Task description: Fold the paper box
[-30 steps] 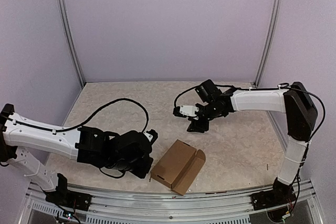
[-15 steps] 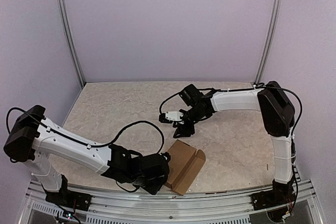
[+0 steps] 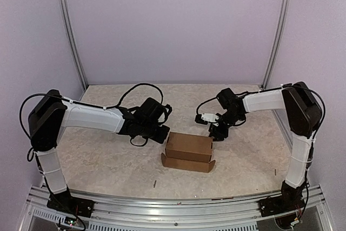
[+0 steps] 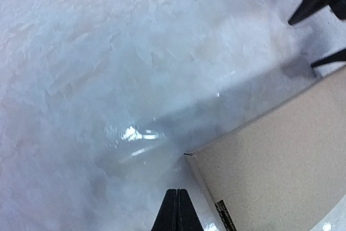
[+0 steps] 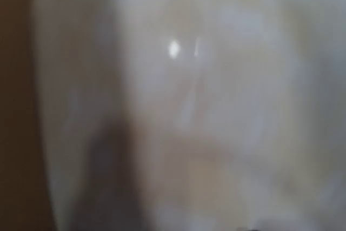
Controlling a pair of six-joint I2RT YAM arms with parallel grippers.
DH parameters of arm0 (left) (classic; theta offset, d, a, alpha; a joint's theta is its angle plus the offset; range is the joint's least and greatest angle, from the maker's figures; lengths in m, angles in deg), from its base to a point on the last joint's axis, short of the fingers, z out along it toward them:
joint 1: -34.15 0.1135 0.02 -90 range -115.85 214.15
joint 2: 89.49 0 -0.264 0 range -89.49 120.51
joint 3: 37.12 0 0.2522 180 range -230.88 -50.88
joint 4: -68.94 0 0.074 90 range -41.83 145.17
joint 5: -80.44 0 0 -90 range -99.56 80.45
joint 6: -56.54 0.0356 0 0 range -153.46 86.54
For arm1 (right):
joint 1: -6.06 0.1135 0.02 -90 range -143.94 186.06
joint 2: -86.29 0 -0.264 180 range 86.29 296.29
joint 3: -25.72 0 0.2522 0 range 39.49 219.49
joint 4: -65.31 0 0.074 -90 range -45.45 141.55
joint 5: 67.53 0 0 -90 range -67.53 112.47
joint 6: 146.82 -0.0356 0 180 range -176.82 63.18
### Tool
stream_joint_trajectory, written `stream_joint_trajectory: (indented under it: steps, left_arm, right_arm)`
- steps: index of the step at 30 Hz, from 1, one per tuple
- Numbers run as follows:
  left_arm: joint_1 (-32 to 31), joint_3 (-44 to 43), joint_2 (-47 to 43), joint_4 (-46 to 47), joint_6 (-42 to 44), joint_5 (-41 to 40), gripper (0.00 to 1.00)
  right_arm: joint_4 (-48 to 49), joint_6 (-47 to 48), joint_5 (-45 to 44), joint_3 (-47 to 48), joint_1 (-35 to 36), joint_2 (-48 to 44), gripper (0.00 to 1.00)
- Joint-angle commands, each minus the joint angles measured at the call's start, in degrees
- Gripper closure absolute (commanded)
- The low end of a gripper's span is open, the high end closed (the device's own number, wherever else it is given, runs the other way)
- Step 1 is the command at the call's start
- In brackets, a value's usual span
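Note:
The paper box [image 3: 188, 147] is a brown cardboard box lying flat at the table's middle, with a flap [image 3: 186, 163] sticking out along its near side. My left gripper [image 3: 162, 134] is just off the box's far left corner, shut with nothing in it. In the left wrist view its fingers [image 4: 177, 212] are pressed together beside the box's corner [image 4: 281, 166]. My right gripper [image 3: 218, 132] hovers off the box's far right corner. The left wrist view shows its two black fingertips [image 4: 308, 9] apart with nothing between them. The right wrist view is blurred.
The beige tabletop [image 3: 108, 155] is bounded by lilac walls with metal posts [image 3: 73, 36] at the back corners. An aluminium rail [image 3: 173, 204] runs along the near edge. Black cables [image 3: 135, 87] loop above the left arm.
The box has gone from lying askew near the front edge to sitting square at the middle. The left arm swung from the front to the box's far left. The right gripper shifted right.

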Motion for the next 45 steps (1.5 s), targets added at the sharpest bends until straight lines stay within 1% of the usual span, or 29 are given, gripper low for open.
stream_joint_trajectory:
  steps: [1,3,6,8,10,13,15,16,17,18,21,25,28,30,33,36,41,45]
  left_arm:
    - [1.79,-5.71,4.36,3.26,9.41,3.05,0.99]
    - [1.83,-5.42,4.18,3.47,9.56,2.46,0.97]
    - [1.65,-2.36,1.26,3.69,7.18,-0.24,0.91]
    - [1.04,1.37,-2.02,5.40,5.51,-1.45,0.85]
    - [-0.12,4.57,-6.83,7.31,4.79,-2.82,0.77]
    - [-1.12,6.13,-10.67,8.97,5.13,-2.36,0.67]
    - [-0.49,4.43,-10.69,7.95,4.50,0.16,0.60]
    - [-0.26,2.99,-9.51,6.91,4.02,1.31,0.58]
    - [-0.08,1.37,-8.27,6.01,3.39,1.81,0.55]
    - [0.07,-0.08,-7.18,4.94,2.65,2.63,0.53]
    - [0.58,-5.59,-2.63,1.66,-0.33,4.76,0.45]
    - [0.99,-9.76,1.61,-1.76,-4.27,5.81,0.43]
    - [1.39,-10.66,3.17,-2.33,-6.44,6.60,0.43]
    - [1.54,-11.54,4.19,-3.23,-7.12,7.47,0.44]
    - [1.54,-12.11,5.48,-3.98,-7.71,8.84,0.44]
    - [1.55,-11.43,5.87,-3.42,-8.19,11.71,0.46]
    - [1.58,-10.67,6.19,-3.01,-8.15,12.70,0.51]
    - [1.62,-10.62,6.34,-2.71,-7.23,13.41,0.54]
  right_arm:
    - [0.38,-0.06,-1.54,-8.95,-1.66,-8.17,0.44]
    - [0.77,0.24,-1.24,-14.92,-1.74,-12.99,0.43]
    - [0.46,-0.05,-0.33,-19.92,-1.77,-20.24,0.43]
    - [0.12,-0.24,-1.83,-21.21,-1.84,-23.44,0.42]
    - [-0.06,0.01,-3.25,-21.79,-2.18,-25.56,0.41]
    - [-1.11,2.64,-2.47,-22.60,-2.62,-28.06,0.39]
    - [-1.39,6.23,0.64,-24.32,-2.61,-31.37,0.34]
    - [-0.63,7.77,1.86,-25.38,-2.59,-33.47,0.26]
    - [-0.24,9.79,2.76,-26.29,-2.36,-35.33,0.08]
    - [-0.03,11.90,3.52,-27.35,-1.95,-37.75,0.01]
    - [-1.91,16.82,4.88,-27.25,-0.22,-40.16,0.00]
    - [-4.12,19.61,2.79,-26.23,3.39,-38.44,0.00]
    - [-2.84,21.33,-2.66,-28.23,8.66,-37.74,0.00]
    - [-1.36,22.76,-4.58,-30.92,12.17,-37.94,0.00]
    - [2.26,22.76,-6.61,-33.03,15.56,-38.89,0.00]
    - [3.67,21.59,-6.13,-32.89,16.91,-39.11,0.01]
    - [6.69,21.70,-6.58,-33.60,17.79,-37.45,0.12]
    - [7.40,23.29,-6.90,-34.57,18.98,-35.67,0.14]
